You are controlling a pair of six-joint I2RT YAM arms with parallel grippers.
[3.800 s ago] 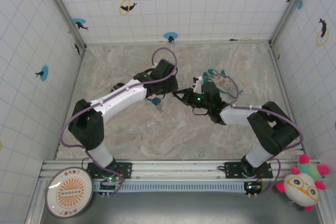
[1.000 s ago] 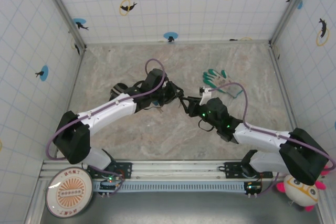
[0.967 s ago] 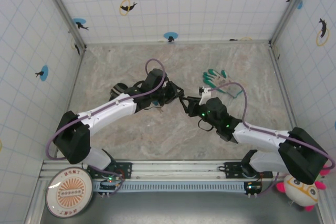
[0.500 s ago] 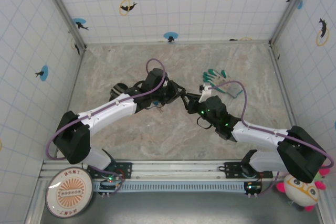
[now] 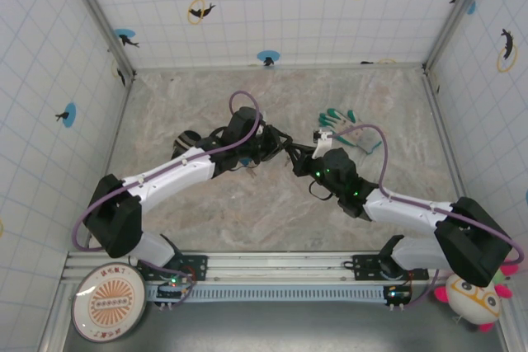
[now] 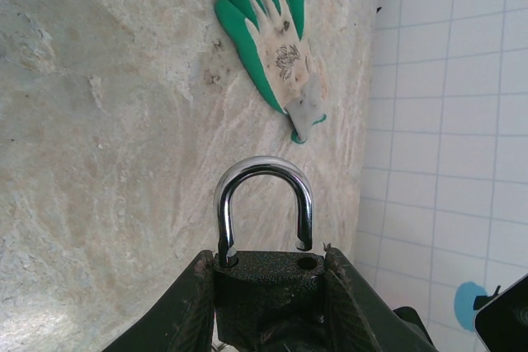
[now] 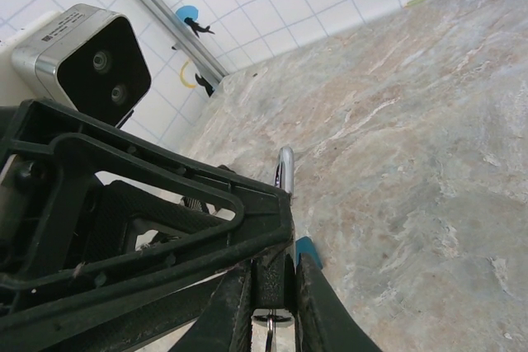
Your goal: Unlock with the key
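left fingers (image 5: pixel 280 144), right fingers (image 5: pixel 297 154) drawn together

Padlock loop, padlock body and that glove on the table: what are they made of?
The padlock loop looks like polished metal: silvery, with mirror-bright glints. The padlock body seems to be metal too, under a dark, grainy coating. The glove looks like whitish knitted cloth with a green rubbery coating on its fingers, a bit smudged.
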